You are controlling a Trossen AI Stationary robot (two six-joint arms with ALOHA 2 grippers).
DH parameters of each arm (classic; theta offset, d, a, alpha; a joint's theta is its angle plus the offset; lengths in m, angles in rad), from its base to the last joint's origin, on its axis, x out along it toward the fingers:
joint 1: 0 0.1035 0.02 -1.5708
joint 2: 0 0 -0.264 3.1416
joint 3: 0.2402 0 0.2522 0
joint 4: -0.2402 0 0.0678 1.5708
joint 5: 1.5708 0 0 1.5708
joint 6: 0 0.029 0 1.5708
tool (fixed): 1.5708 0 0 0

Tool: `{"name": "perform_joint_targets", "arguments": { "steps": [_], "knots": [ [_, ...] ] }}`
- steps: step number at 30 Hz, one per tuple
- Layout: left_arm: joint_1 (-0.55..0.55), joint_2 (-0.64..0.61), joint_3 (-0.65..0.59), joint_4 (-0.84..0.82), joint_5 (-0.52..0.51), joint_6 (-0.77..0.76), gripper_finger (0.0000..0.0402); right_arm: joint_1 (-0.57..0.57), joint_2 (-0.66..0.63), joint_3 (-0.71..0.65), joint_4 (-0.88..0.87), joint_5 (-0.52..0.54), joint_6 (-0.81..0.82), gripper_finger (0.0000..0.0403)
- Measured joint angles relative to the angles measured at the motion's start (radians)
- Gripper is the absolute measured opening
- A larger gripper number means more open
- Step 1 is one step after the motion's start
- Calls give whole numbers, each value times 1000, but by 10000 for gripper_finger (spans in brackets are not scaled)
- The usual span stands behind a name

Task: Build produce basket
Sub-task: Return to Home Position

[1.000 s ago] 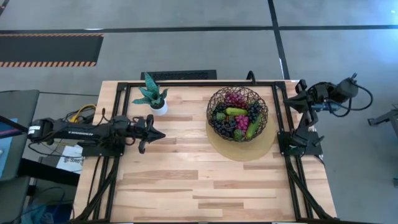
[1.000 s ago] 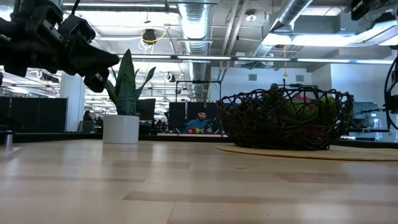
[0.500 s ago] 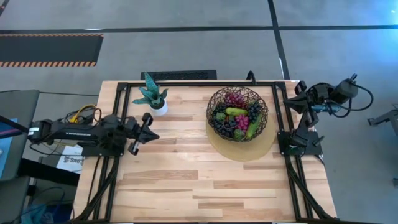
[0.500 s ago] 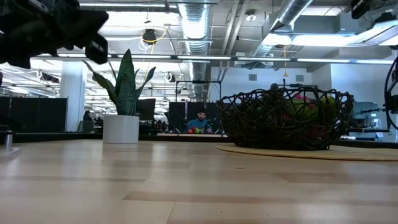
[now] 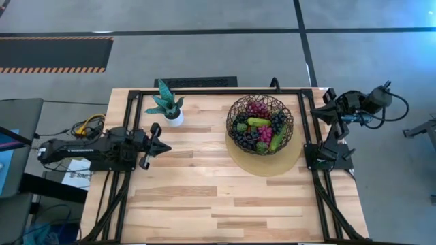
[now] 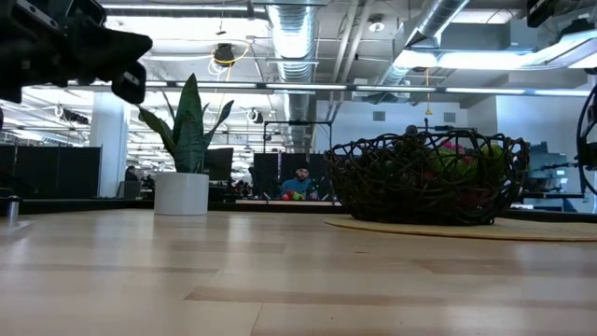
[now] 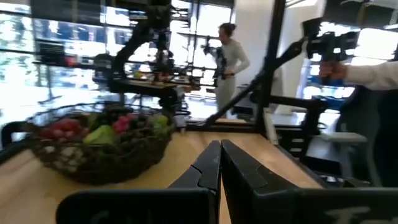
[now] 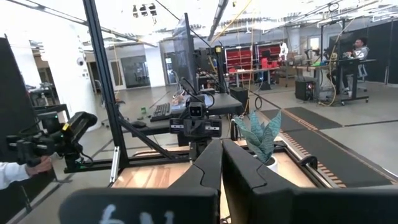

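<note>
The basket [image 5: 260, 124], a round dark wire bowl, stands on a flat tan disc [image 5: 267, 165] in the table's far half, just right of centre. In it lies the produce: magenta grapes [image 5: 257, 107], green cucumbers [image 5: 259, 122] and dark grapes [image 5: 246, 141]. The low view also shows the basket [image 6: 424, 177]. My left gripper [image 5: 165, 145] hangs shut and empty above the table's left side, pointing level toward the basket [image 7: 93, 143]. My right gripper [image 5: 316, 110] is shut and empty, raised over the table's far right edge.
A small potted green plant [image 5: 167, 106] in a white pot stands at the far left, just beyond my left gripper. A black frame [image 5: 310, 136] runs along the table's edges. Bare wood [image 5: 204, 197] fills the near half. People show in the room beyond.
My left gripper has drawn back toward the table's left edge and risen a little, tilting up to level as it went. It has stayed shut and empty. The basket and produce have kept still.
</note>
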Motion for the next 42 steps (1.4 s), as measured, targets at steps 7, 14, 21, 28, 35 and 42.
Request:
{"name": "perform_joint_targets", "arguments": {
  "steps": [7,14,21,28,35,42],
  "knots": [
    [0,-221,-1,-230,-60,-1,0,0,0,0,0,-2,-2,33],
    [0,-201,-1,-283,-139,-19,0,0,0,0,4,-7,-3,33],
    [0,-203,-1,-290,-199,-8,0,0,0,0,11,-7,-3,33],
    [0,-201,-1,-290,-198,-17,0,-1,0,0,37,-7,-21,33],
    [0,-201,0,-289,-181,94,0,-1,0,0,53,-7,-21,33],
    [0,-201,0,-292,-208,112,0,-1,0,0,55,-7,-21,33]
  ]
}}
